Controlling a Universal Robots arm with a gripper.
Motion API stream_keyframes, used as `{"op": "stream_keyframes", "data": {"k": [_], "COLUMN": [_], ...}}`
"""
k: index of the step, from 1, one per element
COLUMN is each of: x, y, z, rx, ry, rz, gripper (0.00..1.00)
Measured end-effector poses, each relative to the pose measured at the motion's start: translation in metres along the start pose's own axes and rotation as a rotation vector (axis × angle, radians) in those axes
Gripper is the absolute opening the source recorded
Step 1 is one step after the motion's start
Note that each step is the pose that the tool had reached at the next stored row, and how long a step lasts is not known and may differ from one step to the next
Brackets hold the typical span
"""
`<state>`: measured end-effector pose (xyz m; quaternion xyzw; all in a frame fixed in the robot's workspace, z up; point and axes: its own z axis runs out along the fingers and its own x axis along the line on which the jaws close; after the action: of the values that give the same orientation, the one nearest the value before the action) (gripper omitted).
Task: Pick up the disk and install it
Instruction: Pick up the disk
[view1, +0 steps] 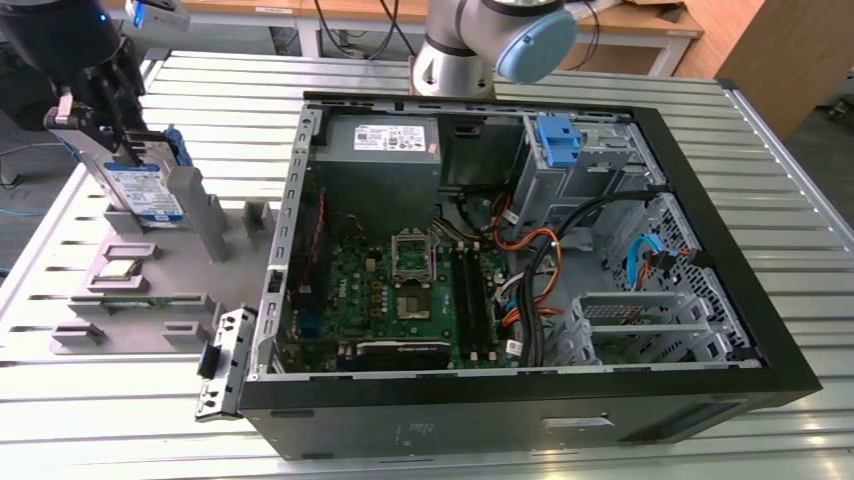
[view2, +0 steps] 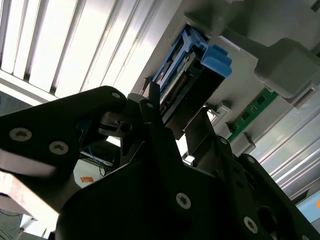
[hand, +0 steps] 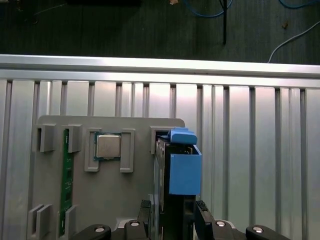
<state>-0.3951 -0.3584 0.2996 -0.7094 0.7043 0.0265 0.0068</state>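
Observation:
The disk (view1: 144, 195) stands upright in a slot of the grey fixture plate (view1: 160, 300) at the exterior view's left, its blue-and-white label facing the camera and its blue carrier along the edge. My gripper (view1: 124, 150) comes down on it from above, one finger on each flat side, and is not yet shut on it. In the first wrist view the disk (hand: 180, 172) shows its blue handle tab between my gripper (hand: 172, 209) fingers. The second wrist view shows the disk (view2: 200, 75) edge-on past my gripper (view2: 175, 117).
The open computer case (view1: 534, 405) lies on the slatted table, with a grey power supply (view1: 380, 140), a motherboard (view1: 407, 290) and a blue bracket (view1: 558, 140) at its drive bay. A processor (hand: 107, 146) and a green memory stick (hand: 65, 180) sit in the fixture. The arm's base (view1: 467, 50) stands behind the case.

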Motion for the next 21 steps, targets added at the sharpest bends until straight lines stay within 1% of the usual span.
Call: {"op": "stream_keyframes", "data": {"k": [3, 12, 21], "x": [0.0001, 0.0001, -0.0006], "y": [0.0015, 0.0028, 0.0029], "z": [0.0, 0.0005, 0.0005], "rx": [0.0006, 0.0008, 0.0008], "ry": [0.0, 0.0002, -0.001], "rz": [0.0, 0.0, 0.0], "gripper": [0.47, 0.47, 0.47]}}
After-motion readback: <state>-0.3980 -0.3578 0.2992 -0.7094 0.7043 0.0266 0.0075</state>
